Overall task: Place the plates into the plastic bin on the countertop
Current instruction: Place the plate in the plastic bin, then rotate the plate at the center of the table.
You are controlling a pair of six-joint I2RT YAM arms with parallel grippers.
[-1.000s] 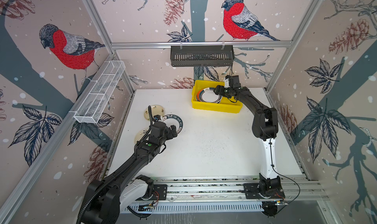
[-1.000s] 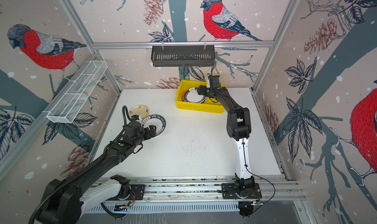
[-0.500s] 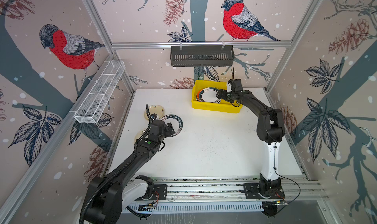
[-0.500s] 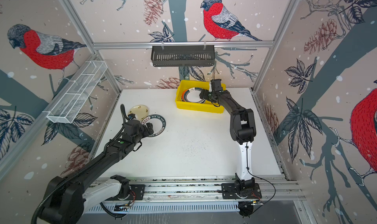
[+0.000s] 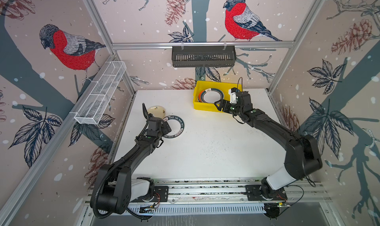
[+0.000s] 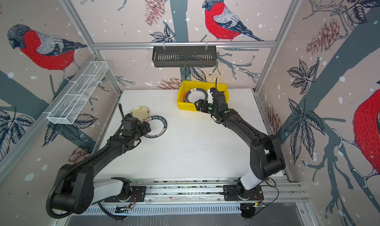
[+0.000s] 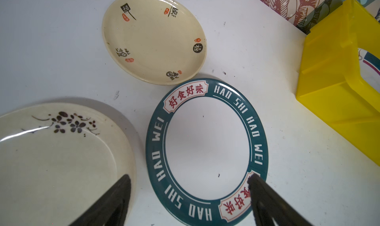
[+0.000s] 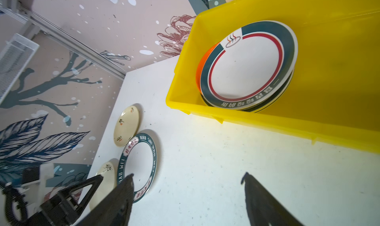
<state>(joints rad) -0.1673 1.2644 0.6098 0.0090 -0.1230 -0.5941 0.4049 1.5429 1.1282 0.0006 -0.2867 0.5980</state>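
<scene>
White speckled counter point(image 5: 205, 153) sitting inside bird-papered walls point(image 5: 144, 19). Left end effector point(image 7: 188, 177) hanging wide open over plates point(image 7: 207, 144), gripping nothing. Right end effector point(image 8: 188, 175) hovering open, empty, near bin point(image 5: 202, 108).

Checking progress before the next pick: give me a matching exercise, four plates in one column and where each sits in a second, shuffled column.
Plates
1. lettered-rim plate
2. calligraphy cream plate
3. red-ringed plate
4. orange plate

Places
A. top of the stack in the yellow bin
B. on the countertop, the loose plate closest to the back wall
C. in the bin, only an edge showing under the top plate
D. on the countertop, the loose plate nearest the bin

Pairs: 1-D, 2-B, 3-A, 4-C
</scene>
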